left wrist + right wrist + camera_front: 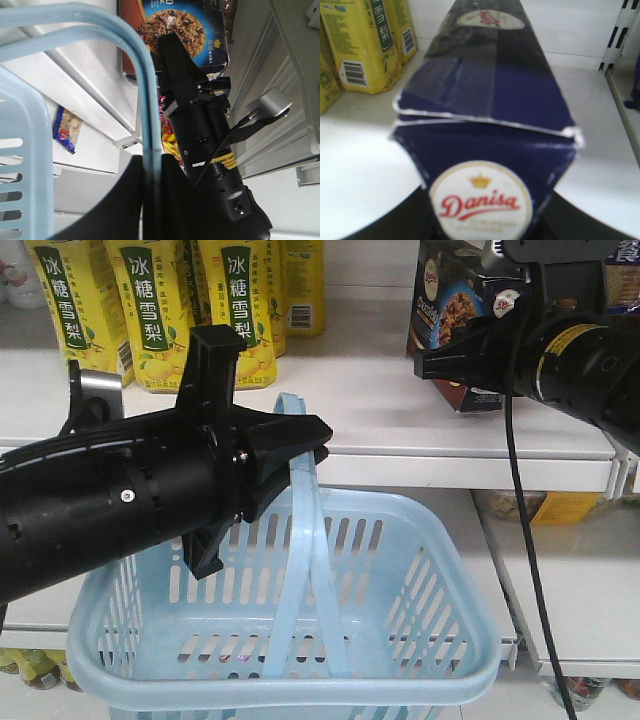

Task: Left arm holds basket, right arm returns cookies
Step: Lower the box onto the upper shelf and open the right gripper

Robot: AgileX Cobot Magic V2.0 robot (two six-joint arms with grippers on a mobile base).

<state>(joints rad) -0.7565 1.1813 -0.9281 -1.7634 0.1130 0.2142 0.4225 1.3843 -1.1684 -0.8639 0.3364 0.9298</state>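
The left gripper (300, 445) is pressed together on the arched handle (305, 540) of the light blue basket (420, 640), which hangs below the white shelf (380, 410) edge. The right gripper (450, 360) pinches the Danisa cookie box (450, 310) at the 1 o'clock position of the front view, with the box over the shelf, to the right of the yellow pear-drink cartons (150, 310); whether its base touches the shelf cannot be determined. Risk 1: if the jaws part before the base is seated, the box is likely to tip forward off the shelf, because it sits near the front edge. Risk 2: the right wrist view shows the end flap (485, 117) lifted and its edges bowed, which suggests the squeeze is deforming the cardboard; further pressure could crush it. Risk 3: a sideways slip toward 9 o'clock could knock the cartons. Risk 4: the basket handle is thin and held at one point only, so the basket may swing or rotate. The box is dark navy, rectangular, prints a chocolate-chip cookie (172, 30) on its face, and carries a round white logo (480, 202) in red script with a gold crown.
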